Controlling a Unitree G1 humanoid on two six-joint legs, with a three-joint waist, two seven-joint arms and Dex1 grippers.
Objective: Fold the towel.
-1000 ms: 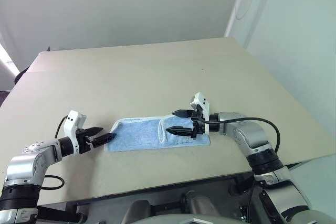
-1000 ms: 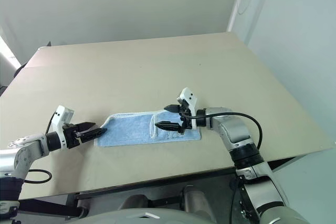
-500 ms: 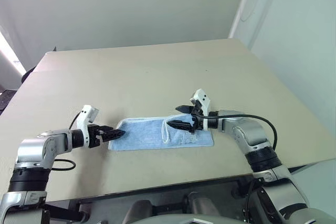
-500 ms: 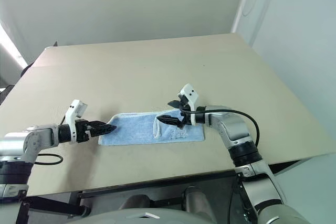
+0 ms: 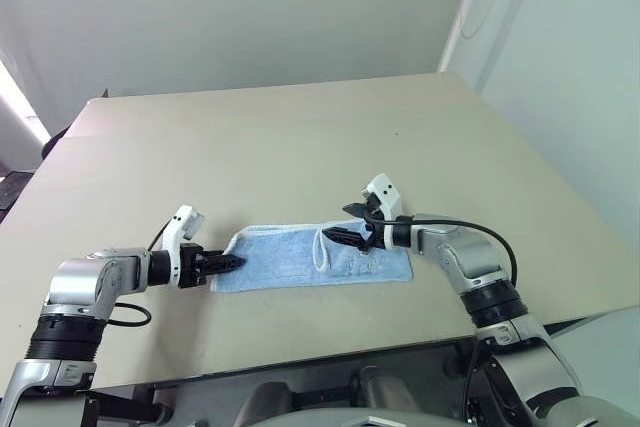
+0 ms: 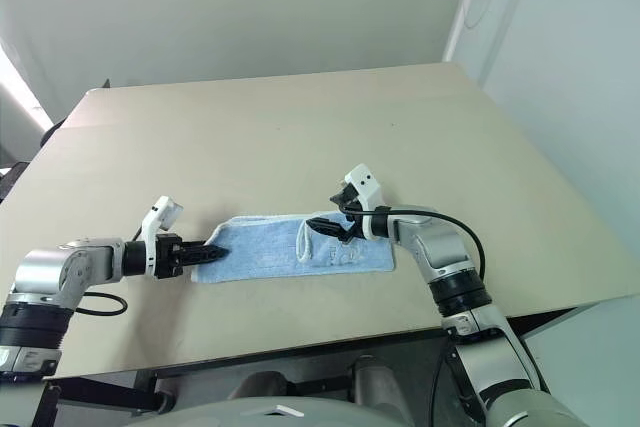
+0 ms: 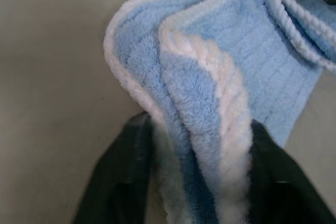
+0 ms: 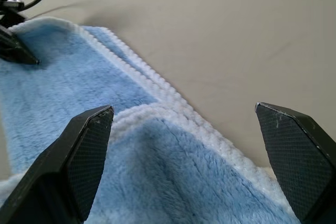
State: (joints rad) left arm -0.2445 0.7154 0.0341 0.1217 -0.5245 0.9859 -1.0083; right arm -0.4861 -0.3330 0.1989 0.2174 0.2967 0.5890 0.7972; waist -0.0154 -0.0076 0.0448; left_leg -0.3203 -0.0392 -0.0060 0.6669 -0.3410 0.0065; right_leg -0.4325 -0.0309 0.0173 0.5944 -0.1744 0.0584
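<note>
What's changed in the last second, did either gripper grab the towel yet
The left gripper moved in along the table and closed on the towel's left end, which now bunches between its fingers. The right gripper is still open over the folded right part. The towel lies where it was.

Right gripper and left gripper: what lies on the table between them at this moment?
Only the towel spans that stretch, seen from the left eye view: the left gripper pinches its left end, and the open right gripper hangs over a raised fold.
</note>
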